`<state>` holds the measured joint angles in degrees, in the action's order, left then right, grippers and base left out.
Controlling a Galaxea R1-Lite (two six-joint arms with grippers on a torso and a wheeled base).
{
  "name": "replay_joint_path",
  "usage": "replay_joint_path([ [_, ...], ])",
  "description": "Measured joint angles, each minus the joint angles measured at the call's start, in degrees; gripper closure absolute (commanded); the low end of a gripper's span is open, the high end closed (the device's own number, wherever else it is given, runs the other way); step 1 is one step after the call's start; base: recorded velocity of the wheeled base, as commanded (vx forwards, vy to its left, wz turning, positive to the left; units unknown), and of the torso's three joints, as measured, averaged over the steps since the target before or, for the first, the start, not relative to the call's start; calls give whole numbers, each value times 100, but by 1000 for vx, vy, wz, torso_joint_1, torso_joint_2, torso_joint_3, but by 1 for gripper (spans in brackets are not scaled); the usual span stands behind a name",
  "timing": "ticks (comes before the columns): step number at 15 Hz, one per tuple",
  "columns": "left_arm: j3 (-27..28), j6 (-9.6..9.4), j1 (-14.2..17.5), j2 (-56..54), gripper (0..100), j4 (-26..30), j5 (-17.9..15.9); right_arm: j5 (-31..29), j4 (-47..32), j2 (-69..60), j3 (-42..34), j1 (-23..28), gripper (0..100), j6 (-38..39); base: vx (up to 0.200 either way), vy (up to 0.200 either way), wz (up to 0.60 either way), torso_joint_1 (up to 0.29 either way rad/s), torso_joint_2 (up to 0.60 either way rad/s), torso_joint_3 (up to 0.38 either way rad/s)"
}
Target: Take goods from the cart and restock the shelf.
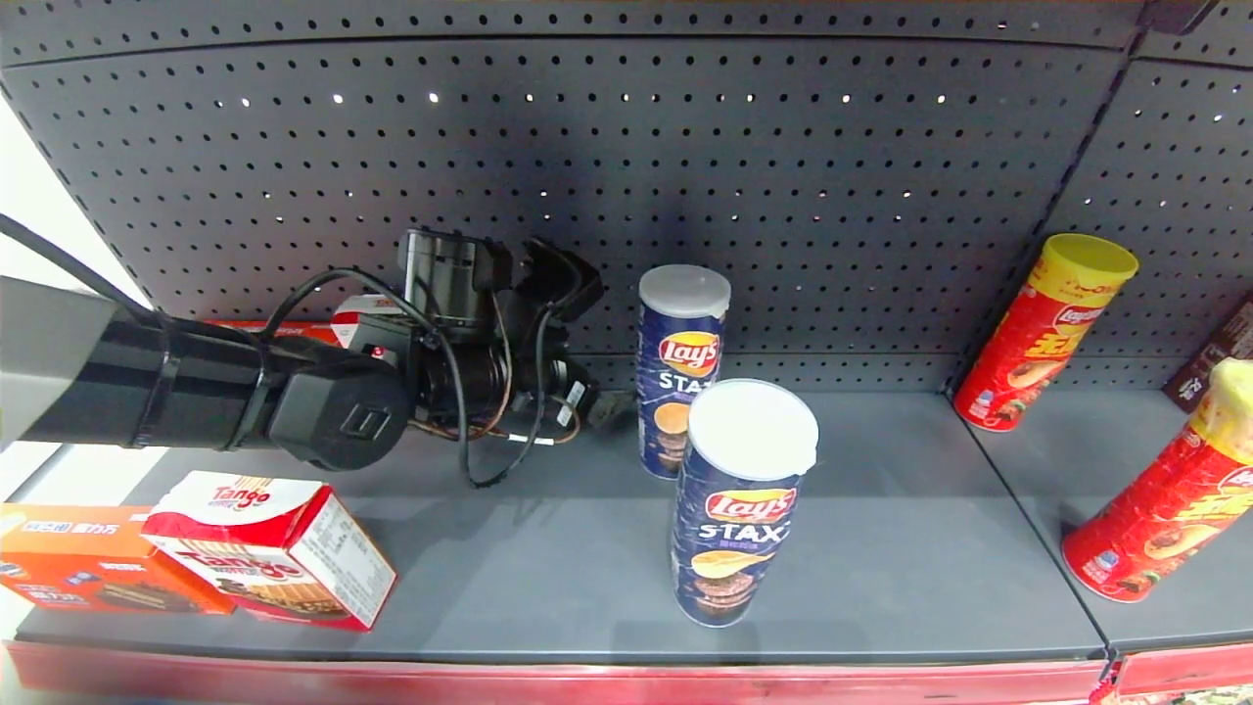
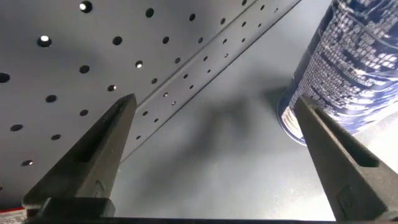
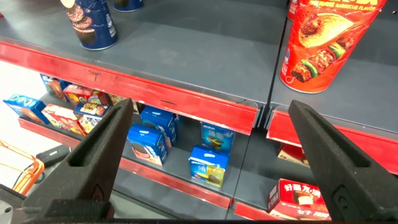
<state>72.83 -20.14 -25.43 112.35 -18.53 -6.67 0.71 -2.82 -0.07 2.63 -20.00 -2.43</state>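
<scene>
Reaching deep into the shelf (image 1: 881, 509), the left gripper (image 1: 599, 345) hangs low over the board near the perforated back panel (image 1: 685, 176), fingers spread wide and holding nothing. Just to its right stands the far blue can (image 1: 682, 372) of crisps, upright and free of both fingers; the left wrist view puts it just outside one finger. That gap suggests the can is meant to stand where it is, at the back of a row.

The near blue can (image 1: 739, 509) stands upright in front of it and slightly right, close to the shelf's front, so the pair line up front to back, as stock usually faces a shopper.

The right gripper (image 3: 211, 107), likewise spread and empty, hovers outside the shelf before its red front edge (image 3: 168, 93), probably held clear while the left arm works.

The count:
- Two blue cans.
- Two boxes at the near left, an orange box (image 1: 88, 558) and, beside it, a red-and-white wafer box (image 1: 284, 553).
- Two yellow-lidded cans in the bay to the right, the far red can (image 1: 1043, 333) and the near red can (image 1: 1165, 499), both looking tilted.
- Several blue boxes (image 3: 152, 134) on the lower shelf, too crowded to count.
</scene>
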Motion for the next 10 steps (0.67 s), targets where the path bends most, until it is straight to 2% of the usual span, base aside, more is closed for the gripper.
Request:
replay_joint_path([
  [3, -83, 30, 21, -240, 0, 24, 5, 5, -5, 2, 0, -69, 0, 9, 0, 0, 0, 0, 0, 0],
  [5, -273, 46, 148, -636, 0, 121, 5, 5, -13, 73, 105, -5, 0, 44, 0, 0, 0, 0, 0, 0],
  [8, -750, 60, 369, -1312, 0, 307, 5, 180, -20, 889, 1023, 77, 0, 65, 0, 0, 0, 0, 0, 0],
  [10, -983, 27, 407, -1591, 0, 132, 101, 389, 148, 1944, 1580, -22, 0, -68, 0, 0, 0, 0, 0, 0],
])
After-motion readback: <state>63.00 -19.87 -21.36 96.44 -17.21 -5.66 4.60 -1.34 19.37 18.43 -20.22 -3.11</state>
